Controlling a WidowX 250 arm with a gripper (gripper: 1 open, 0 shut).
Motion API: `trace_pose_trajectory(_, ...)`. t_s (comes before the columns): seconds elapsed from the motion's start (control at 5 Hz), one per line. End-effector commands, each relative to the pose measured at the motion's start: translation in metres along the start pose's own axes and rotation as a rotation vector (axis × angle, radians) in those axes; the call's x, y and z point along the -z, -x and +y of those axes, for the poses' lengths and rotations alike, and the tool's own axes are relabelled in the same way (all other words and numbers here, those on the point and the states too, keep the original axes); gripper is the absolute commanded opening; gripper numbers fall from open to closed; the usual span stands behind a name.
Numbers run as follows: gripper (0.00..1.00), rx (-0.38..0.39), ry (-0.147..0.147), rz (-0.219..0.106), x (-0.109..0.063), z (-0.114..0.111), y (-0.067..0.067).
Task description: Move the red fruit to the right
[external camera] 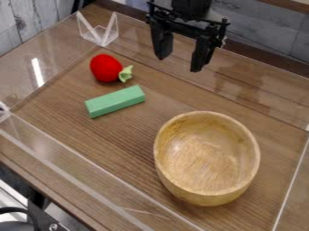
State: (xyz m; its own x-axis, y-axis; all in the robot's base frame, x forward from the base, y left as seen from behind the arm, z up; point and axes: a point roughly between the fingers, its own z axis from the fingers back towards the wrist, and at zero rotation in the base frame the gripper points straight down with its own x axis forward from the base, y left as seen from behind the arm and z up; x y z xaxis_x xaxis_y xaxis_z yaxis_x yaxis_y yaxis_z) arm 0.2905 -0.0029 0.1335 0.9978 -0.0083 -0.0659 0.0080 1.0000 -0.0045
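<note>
red fruit (pixel 105 67): 1. Small, round, matte, w/ a green leafy end (pixel 126 74) on its right side. It sits on the counter (pixel 229 95) at the upper left, just above the green block, a small gap btwn them.
how it may feel: prob. light & soft, like a plush toy. Fuzzy skin doesn't look slippery. Round, so it could roll or pop out if pushed from 1 side. Not likely to break.
where to grab: across the round red middle, 1 finger on each side. Not by the leafy end, it looks thin & may bend or slip.
gripper (pixel 180 55): 1. Black, up high at the top middle, pointing down. Fingers spread wide apart, nothing btwn them. It is to the right of the fruit & well apart from it, not touching a thing.
green block (pixel 115 101): 1. Long, flat, lying slanted. Not the thing to move.
wooden bowl (pixel 207 156): 1. Big, empty, at the lower right, well apart from the fruit.
clear wire thing (pixel 97 30): 1, at the top left by the wall. Can't tell what it is.
room to the right: bare counter btwn the fruit & the right edge, above the bowl.
</note>
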Motion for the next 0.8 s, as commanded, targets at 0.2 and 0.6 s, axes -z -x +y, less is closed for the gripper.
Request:
trace_pose_trajectory(0.2,1.00,-0.243,0.030,-0.002,0.012,0.046,-0.006)
trace_pose_trajectory(0.6,1.00,-0.606,0.121,-0.047,0.030,0.125,-0.005)
